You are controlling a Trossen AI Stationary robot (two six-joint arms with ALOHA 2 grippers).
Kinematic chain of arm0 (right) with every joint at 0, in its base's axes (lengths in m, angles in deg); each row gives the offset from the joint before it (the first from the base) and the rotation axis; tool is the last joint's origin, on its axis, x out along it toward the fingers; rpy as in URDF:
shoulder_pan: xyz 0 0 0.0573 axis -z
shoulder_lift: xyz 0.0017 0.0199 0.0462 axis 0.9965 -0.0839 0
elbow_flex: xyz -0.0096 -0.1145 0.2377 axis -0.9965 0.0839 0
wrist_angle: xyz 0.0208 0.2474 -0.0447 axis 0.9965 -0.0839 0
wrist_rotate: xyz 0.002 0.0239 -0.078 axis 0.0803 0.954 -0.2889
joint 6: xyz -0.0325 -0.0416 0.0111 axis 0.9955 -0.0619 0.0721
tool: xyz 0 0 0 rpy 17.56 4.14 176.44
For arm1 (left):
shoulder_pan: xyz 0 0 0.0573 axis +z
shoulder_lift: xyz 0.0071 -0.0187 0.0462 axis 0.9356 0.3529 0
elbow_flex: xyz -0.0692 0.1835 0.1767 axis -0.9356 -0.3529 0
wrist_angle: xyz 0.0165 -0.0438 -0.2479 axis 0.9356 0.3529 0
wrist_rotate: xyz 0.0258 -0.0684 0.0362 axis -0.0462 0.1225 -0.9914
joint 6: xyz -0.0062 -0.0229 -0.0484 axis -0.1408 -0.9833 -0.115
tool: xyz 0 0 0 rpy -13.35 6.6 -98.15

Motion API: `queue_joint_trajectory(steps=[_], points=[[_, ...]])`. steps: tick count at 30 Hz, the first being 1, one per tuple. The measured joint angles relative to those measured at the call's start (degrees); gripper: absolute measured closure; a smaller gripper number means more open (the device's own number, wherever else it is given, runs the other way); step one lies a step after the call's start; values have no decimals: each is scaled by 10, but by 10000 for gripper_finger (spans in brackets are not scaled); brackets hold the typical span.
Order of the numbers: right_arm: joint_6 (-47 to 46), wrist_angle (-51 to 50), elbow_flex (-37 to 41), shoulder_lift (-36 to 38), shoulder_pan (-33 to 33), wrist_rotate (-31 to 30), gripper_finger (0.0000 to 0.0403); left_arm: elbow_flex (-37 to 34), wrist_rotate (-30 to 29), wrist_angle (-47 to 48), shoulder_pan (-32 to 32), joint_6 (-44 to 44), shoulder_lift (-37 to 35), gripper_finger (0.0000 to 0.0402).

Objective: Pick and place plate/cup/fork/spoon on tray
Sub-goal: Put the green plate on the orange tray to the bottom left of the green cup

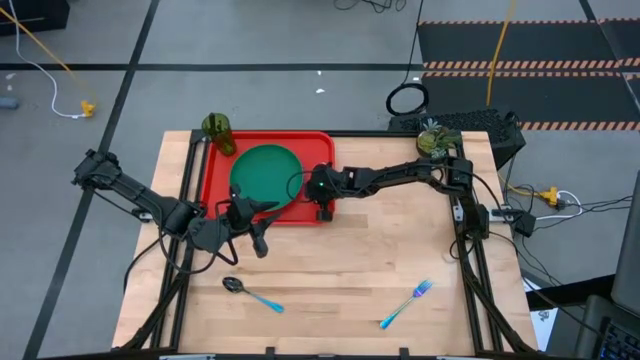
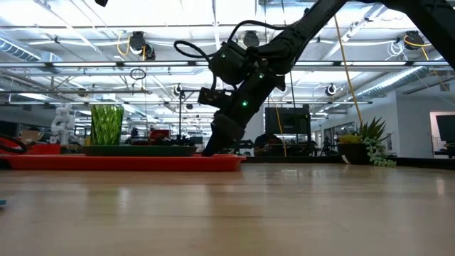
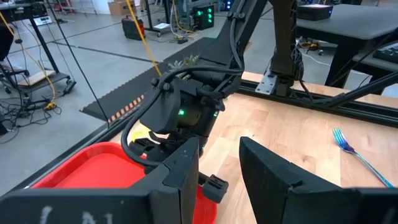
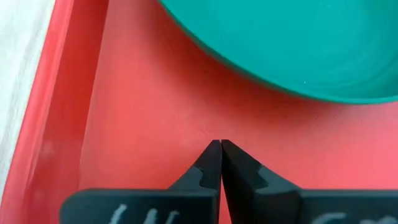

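The red tray [image 1: 215, 190] lies at the table's far left-centre. On it lies the dark green plate [image 1: 265, 178], and the olive cup [image 1: 218, 130] stands upright in its far left corner. The spoon [image 1: 250, 293] and the fork [image 1: 405, 303] lie flat on the wood near the front edge. My right gripper [image 4: 221, 144] is shut with nothing between its fingers and slants down over the tray's near right corner, just beside the plate's rim [image 4: 298, 43]. My left gripper [image 3: 219, 162] hangs open above the table by the tray's near edge, with nothing in it. My right gripper's shut fingertips [image 4: 211, 155] point down at the tray's bare floor [image 4: 143, 93] near its near right corner. Whether they touch the floor I cannot tell.
A small potted plant [image 1: 432, 140] stands at the table's far right corner. Bare wood stretches across the middle and right of the table between the tray and the cutlery. Black frame rails run along the table's sides.
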Motion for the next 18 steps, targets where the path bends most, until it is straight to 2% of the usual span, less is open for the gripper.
queue_joint_trajectory(steps=[11,18], points=[[-2,66,4,0,0,0,402,0,0,0,0,1,0,282],[0,71,4,0,8,-1,403,0,0,0,0,-1,0,282]])
